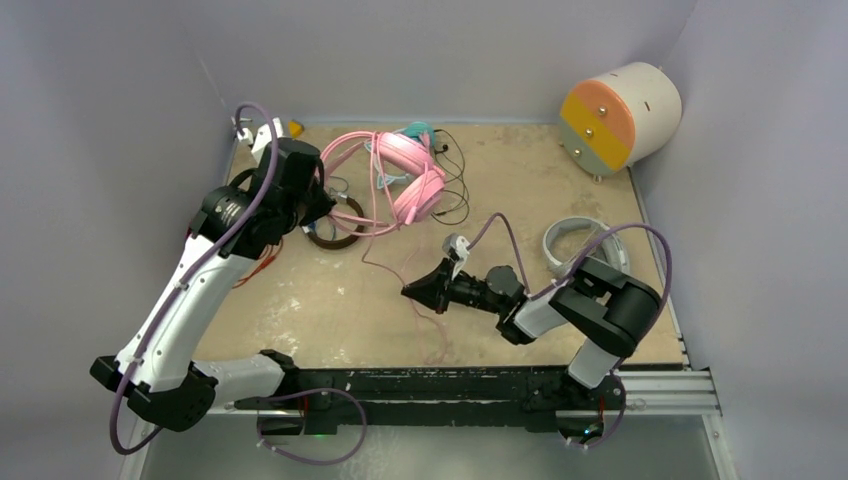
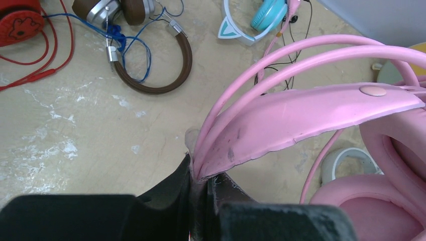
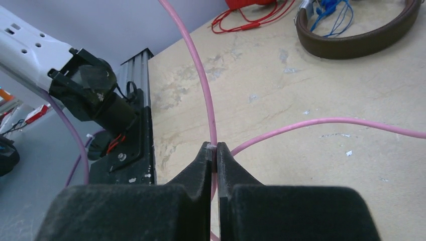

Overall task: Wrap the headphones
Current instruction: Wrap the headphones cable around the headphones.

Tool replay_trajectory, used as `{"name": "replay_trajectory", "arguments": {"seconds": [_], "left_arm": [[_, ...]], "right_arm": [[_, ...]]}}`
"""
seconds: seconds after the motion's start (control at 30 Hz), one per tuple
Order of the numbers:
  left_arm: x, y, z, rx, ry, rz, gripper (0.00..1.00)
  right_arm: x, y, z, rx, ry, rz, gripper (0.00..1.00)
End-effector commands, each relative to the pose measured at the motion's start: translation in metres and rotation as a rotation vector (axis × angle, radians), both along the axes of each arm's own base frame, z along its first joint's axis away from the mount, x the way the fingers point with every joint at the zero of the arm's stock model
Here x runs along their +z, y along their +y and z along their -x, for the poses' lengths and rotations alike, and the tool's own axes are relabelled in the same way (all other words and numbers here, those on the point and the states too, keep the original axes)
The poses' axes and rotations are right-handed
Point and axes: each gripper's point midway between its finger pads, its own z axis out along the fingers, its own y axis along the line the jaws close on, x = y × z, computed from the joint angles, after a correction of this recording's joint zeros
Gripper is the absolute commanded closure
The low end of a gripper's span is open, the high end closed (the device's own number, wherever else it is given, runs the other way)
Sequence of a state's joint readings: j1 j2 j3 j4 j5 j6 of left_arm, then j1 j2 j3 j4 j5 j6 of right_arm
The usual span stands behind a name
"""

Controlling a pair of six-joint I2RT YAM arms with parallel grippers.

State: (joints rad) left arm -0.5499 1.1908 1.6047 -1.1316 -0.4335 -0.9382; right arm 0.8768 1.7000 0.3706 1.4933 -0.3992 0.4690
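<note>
Overhead, a beige tabletop (image 1: 560, 190), scuffed and blotched with whitish patches, boxed in by plain lavender-grey walls (image 1: 450, 50) on three sides. Along the bottom edge, a black rail (image 1: 450, 385) carrying both arm bases.

In the upper right corner, lying on its side by the wall, a white cylinder (image 1: 620, 118) with an orange, yellow and green face set with small knobs. Closed, so nothing to tell of its inside.

Upper middle of the frame: the pink headphones (image 1: 405, 175), black wires tangled beside them. At bottom centre of the left wrist view, the left gripper (image 2: 201, 173), clamped tight on the pink headband. Just right of centre overhead, the right gripper (image 1: 420, 290), pinched shut on the thin pink cable (image 3: 201, 85).

Left of the pink pair, the brown headphones (image 1: 335, 235) with silver cups and a tangled blue cord (image 2: 125, 42). Toward the right edge, beside the right arm, the grey-white headphones (image 1: 580, 240). Along the top of the left wrist view, red headphones (image 2: 20, 22) and a teal cat-eared pair (image 2: 261, 15).
</note>
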Motion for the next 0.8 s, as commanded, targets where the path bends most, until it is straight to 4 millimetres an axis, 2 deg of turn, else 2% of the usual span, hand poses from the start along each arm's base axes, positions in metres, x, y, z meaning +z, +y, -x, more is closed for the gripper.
{"name": "replay_trajectory", "arguments": {"seconds": [0.0,0.23,0.37,0.43,0.57,0.77], "left_arm": [[0.043,-0.002,-0.017,0.041,-0.157,0.084,1.00],[0.048,0.017,-0.015,0.106,-0.185,0.029,1.00],[0.054,0.014,-0.010,0.073,-0.201,0.054,1.00],[0.061,0.000,-0.004,-0.030,-0.231,0.091,1.00],[0.077,-0.023,0.011,-0.209,-0.291,0.151,1.00],[0.069,-0.026,0.031,-0.314,-0.236,0.114,1.00]], "right_arm": [[0.010,-0.011,0.001,-0.041,-0.043,-0.017,1.00],[-0.006,-0.029,0.018,-0.042,0.015,0.000,1.00],[-0.020,-0.040,0.017,-0.089,0.066,0.048,1.00],[-0.025,-0.040,0.013,-0.111,0.094,0.079,1.00],[-0.022,-0.046,-0.004,-0.195,0.145,0.102,1.00],[-0.020,-0.077,-0.038,-0.291,0.271,0.123,1.00]]}}
